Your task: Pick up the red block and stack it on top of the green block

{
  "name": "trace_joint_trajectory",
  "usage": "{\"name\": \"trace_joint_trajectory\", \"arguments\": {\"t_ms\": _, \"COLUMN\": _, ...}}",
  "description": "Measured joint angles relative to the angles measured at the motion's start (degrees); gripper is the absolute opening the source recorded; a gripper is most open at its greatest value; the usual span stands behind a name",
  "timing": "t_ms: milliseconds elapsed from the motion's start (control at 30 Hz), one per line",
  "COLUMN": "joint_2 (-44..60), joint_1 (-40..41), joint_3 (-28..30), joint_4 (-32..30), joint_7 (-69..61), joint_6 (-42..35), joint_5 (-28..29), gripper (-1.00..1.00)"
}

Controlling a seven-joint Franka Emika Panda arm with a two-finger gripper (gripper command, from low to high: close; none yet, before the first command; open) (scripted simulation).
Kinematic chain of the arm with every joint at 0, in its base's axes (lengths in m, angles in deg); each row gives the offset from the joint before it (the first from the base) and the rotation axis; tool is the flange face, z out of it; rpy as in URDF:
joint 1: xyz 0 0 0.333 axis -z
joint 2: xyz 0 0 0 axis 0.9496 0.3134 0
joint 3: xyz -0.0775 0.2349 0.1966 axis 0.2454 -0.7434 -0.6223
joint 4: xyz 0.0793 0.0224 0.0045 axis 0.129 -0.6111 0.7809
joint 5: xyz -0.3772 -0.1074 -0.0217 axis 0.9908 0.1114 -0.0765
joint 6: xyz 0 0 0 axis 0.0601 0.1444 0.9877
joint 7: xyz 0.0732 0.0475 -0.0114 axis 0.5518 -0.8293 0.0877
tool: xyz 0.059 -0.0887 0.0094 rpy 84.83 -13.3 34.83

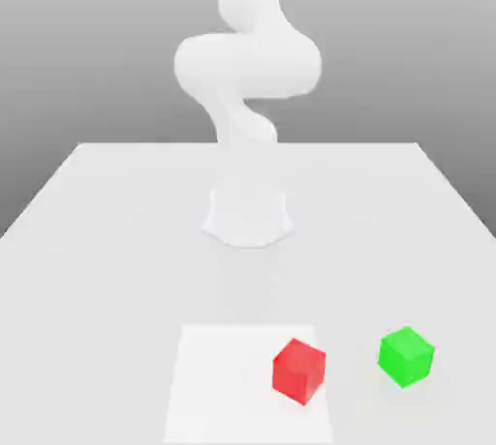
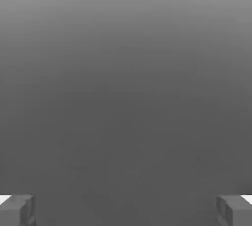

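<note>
With your gripper (image 2: 126, 211) fingers spread, lower them squarely over the red block (image 1: 298, 371), on the white sheet (image 1: 223, 385) near the exterior view's bottom edge, matching its turned faces, left of the green block (image 1: 406, 357).

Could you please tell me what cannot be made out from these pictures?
Exterior view: the far faces and undersides of the red block and the green block, hidden by the blocks themselves.
Exterior view: part of the arm, cut off by the top edge.
Hand view: part of the open pincer, cut off by the picture's edge.
</note>
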Motion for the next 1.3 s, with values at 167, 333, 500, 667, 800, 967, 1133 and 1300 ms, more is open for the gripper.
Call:
{"name": "trace_joint_trajectory", "arguments": {"t_ms": 167, "joint_2": 10.7, "joint_1": -4.6, "joint_3": 2.6, "joint_4": -4.4, "joint_7": -10.2, "joint_6": 5.4, "joint_5": -0.7, "gripper": 0.00}}
{"name": "trace_joint_trajectory", "arguments": {"t_ms": 333, "joint_2": 21.2, "joint_1": -8.4, "joint_3": 4.4, "joint_4": -8.7, "joint_7": -20.2, "joint_6": 10.7, "joint_5": -1.7, "gripper": 0.00}}
{"name": "trace_joint_trajectory", "arguments": {"t_ms": 500, "joint_2": 31.6, "joint_1": -11.0, "joint_3": 5.0, "joint_4": -12.9, "joint_7": -30.2, "joint_6": 15.9, "joint_5": -2.7, "gripper": 0.00}}
{"name": "trace_joint_trajectory", "arguments": {"t_ms": 667, "joint_2": 41.9, "joint_1": -12.7, "joint_3": 4.6, "joint_4": -17.2, "joint_7": -39.2, "joint_6": 21.2, "joint_5": -2.0, "gripper": 0.00}}
{"name": "trace_joint_trajectory", "arguments": {"t_ms": 800, "joint_2": 50.1, "joint_1": -12.3, "joint_3": 3.7, "joint_4": -17.9, "joint_7": -42.7, "joint_6": 27.1, "joint_5": -2.4, "gripper": 0.00}}
{"name": "trace_joint_trajectory", "arguments": {"t_ms": 967, "joint_2": 57.5, "joint_1": -10.9, "joint_3": 1.9, "joint_4": -16.9, "joint_7": -44.2, "joint_6": 33.3, "joint_5": -4.3, "gripper": -1.00}}
{"name": "trace_joint_trajectory", "arguments": {"t_ms": 1133, "joint_2": 58.1, "joint_1": -10.7, "joint_3": 1.7, "joint_4": -16.8, "joint_7": -44.3, "joint_6": 33.7, "joint_5": -4.3, "gripper": -1.00}}
{"name": "trace_joint_trajectory", "arguments": {"t_ms": 1300, "joint_2": 50.4, "joint_1": -11.6, "joint_3": 3.1, "joint_4": -18.0, "joint_7": -42.6, "joint_6": 27.1, "joint_5": -2.1, "gripper": -1.00}}
